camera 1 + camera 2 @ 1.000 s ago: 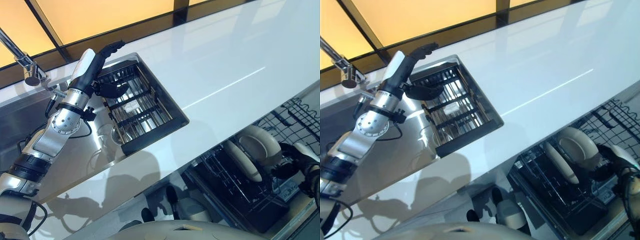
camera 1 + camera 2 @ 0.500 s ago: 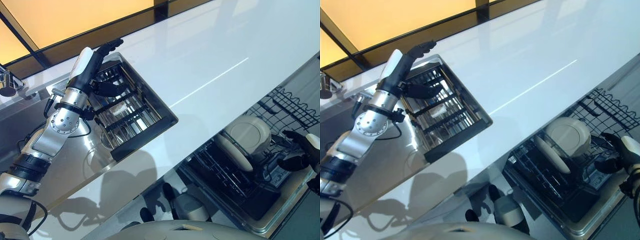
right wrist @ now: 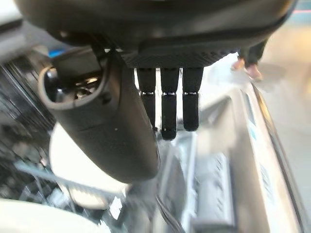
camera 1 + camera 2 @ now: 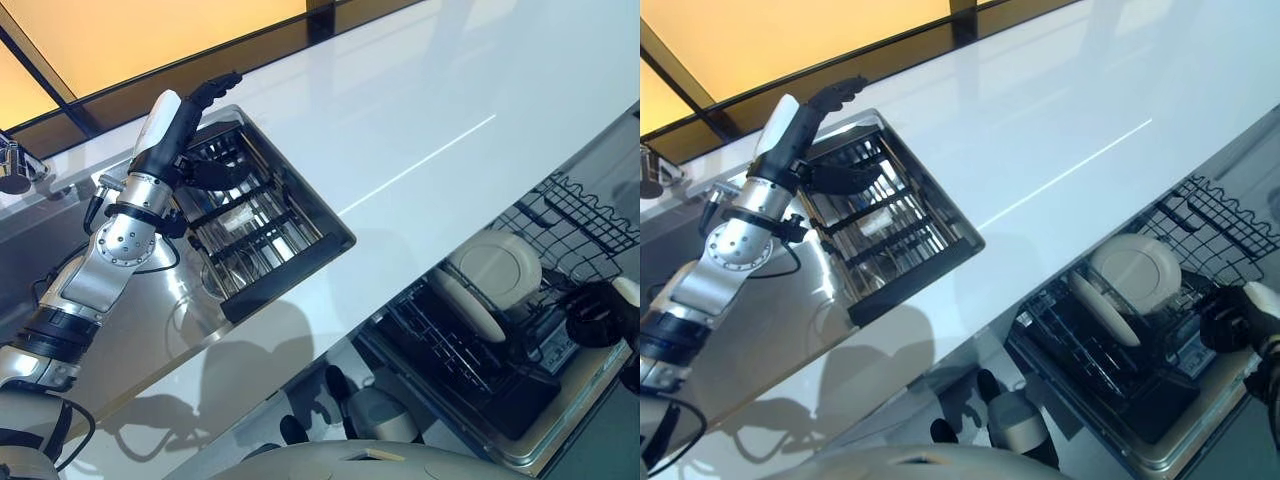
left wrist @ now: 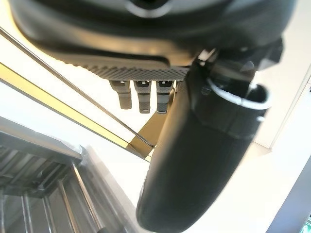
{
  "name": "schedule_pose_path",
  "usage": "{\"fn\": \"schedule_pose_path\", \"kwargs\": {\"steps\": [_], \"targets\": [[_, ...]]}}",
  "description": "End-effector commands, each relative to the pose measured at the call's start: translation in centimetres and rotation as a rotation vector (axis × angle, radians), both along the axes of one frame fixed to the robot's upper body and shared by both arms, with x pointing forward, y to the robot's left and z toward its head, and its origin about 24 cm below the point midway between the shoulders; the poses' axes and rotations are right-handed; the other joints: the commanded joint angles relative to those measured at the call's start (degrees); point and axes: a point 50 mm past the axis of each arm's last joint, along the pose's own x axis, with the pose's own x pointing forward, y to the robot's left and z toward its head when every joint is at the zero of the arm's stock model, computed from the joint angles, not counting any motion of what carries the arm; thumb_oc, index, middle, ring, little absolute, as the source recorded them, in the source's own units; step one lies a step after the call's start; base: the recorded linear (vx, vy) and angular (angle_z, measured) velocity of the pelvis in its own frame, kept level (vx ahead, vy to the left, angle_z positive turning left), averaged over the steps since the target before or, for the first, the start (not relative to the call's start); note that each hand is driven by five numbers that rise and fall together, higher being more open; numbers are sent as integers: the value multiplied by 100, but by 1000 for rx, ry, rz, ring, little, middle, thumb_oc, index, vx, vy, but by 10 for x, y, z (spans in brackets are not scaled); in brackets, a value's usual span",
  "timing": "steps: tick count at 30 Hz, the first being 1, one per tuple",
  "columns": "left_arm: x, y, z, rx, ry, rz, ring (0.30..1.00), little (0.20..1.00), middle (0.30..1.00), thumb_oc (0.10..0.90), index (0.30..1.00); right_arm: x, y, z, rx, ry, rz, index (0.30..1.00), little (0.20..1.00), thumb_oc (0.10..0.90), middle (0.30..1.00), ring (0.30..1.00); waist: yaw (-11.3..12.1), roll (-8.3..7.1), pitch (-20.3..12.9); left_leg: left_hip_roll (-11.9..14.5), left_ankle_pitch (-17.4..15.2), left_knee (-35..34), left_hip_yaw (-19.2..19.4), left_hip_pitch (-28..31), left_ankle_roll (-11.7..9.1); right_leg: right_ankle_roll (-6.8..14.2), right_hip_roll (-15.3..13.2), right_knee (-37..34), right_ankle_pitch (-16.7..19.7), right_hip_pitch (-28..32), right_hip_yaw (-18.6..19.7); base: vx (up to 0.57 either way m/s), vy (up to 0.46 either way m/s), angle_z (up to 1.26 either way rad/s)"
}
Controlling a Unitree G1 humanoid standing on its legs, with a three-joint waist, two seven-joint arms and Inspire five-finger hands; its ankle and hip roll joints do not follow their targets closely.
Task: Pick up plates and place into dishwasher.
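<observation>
While left hand [image 4: 178, 120] stays straight-fingered, right hand [image 4: 1237, 318] hangs open beside plates [image 4: 1135, 272].

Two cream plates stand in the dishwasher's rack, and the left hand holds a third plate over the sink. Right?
Not quite. The two cream plates do stand in the dishwasher rack, but the left hand over the sink holds nothing; the left eye view and left wrist view show its fingers straight and empty.

No text, label, number or sign can be read anywhere. Surfaces near either hand carry no legible print. Any markings are too blurred to tell.
</observation>
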Motion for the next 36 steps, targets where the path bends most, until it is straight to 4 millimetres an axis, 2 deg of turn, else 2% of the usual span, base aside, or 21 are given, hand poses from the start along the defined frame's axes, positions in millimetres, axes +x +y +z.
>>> {"fn": "schedule_pose_path", "kwargs": {"steps": [1, 14, 15, 24, 27, 31, 32, 35, 36], "targets": [[-2, -3, 48, -7, -214, -25, 900, 900, 900, 800, 900, 14, -21, 41, -124, -46, -30, 300, 200, 100, 300, 300, 114, -120, -616, 119, -145, 110, 25, -122, -70, 783, -160, 222, -309, 56, -245, 0, 0, 0], [-1, -13, 50, -4, -210, -66, 900, 900, 900, 800, 900, 14, -21, 12, -70, 120, -68, 300, 200, 100, 300, 300, 296, -146, -567, 130, -144, 136, -54, -159, -82, 769, -192, 222, -321, 81, -346, 3, -10, 2], [-1, -17, 51, -5, -213, -79, 900, 900, 900, 800, 900, 14, -20, 3, -59, 175, -73, 300, 200, 100, 300, 300, 342, -144, -558, 132, -146, 133, -70, -155, -83, 766, -198, 205, -319, 96, -361, 17, -28, 3], [0, -29, 57, 7, -213, -133, 900, 900, 900, 800, 900, 13, -17, -26, -32, 367, -88, 300, 200, 100, 300, 300, 532, -94, -507, 144, -171, 181, -130, -159, -79, 757, -239, 208, -349, 146, -441, 14, -31, 5], [0, -37, 61, 5, -216, -161, 900, 900, 900, 800, 900, 2, -14, -54, -7, 539, -126, 300, 200, 100, 300, 300, 673, -41, -491, 156, -168, 197, -177, -167, -88, 741, -262, 176, -357, 190, -483, 32, -35, 6], [-1, -38, 63, 9, -216, -173, 900, 900, 900, 800, 900, -10, -14, -68, 6, 640, -158, 300, 200, 100, 300, 300, 736, -19, -489, 166, -161, 191, -202, -157, -97, 730, -267, 161, -374, 228, -506, 21, -18, 13], [-1, -39, 67, 11, -218, -178, 900, 900, 900, 800, 900, -20, -14, -76, 19, 715, -184, 300, 200, 100, 300, 300, 781, -7, -497, 169, -136, 182, -207, -179, -107, 722, -274, 157, -366, 216, -524, 23, -9, 12], [-1, -40, 70, 10, -216, -182, 900, 900, 900, 800, 900, -30, -14, -82, 38, 786, -208, 300, 200, 100, 300, 300, 793, 6, -478, 166, -152, 164, -244, -151, -99, 727, -287, 147, -384, 255, -562, 7, -10, 5], [-1, -41, 72, 12, -214, -186, 900, 900, 900, 800, 900, -40, -11, -90, 58, 844, -224, 300, 200, 100, 300, 300, 819, 5, -463, 162, -152, 164, -264, -154, -98, 723, -297, 148, -388, 258, -589, -10, -23, 10]]}}
